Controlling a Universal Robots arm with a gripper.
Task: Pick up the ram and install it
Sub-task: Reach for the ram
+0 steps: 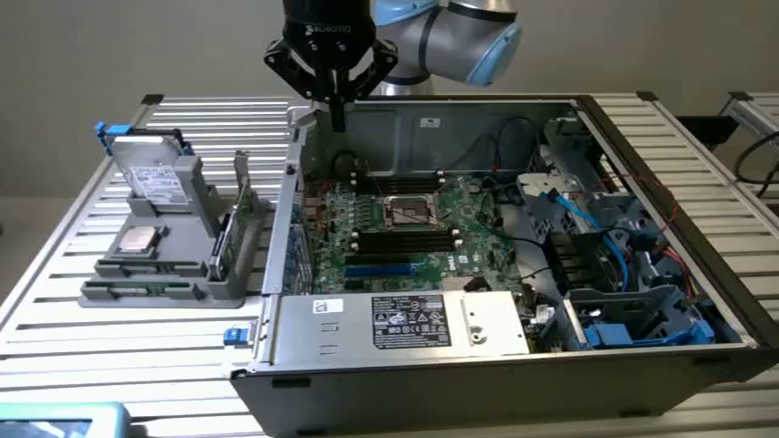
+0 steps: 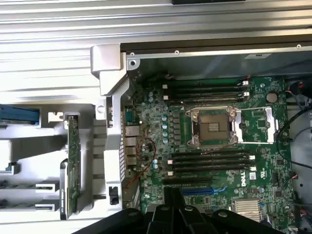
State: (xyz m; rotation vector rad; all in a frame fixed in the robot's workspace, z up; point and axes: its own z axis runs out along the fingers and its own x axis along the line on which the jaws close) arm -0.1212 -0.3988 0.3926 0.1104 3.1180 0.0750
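On the table point(image 1: 61, 310), the parts rack point(image 1: 159, 294) lies frame-left of the open case point(image 1: 365, 374) holding the motherboard point(image 1: 472, 257), with the gripper point(image 1: 337, 123) above its upper-left corner.

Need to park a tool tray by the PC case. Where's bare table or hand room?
Free: bare slatted table in front of the grey holder, and the strip along the case at the exterior view's right. Crowded: the holder itself, the case's cabled drive-bay side, and its far corner below the gripper.
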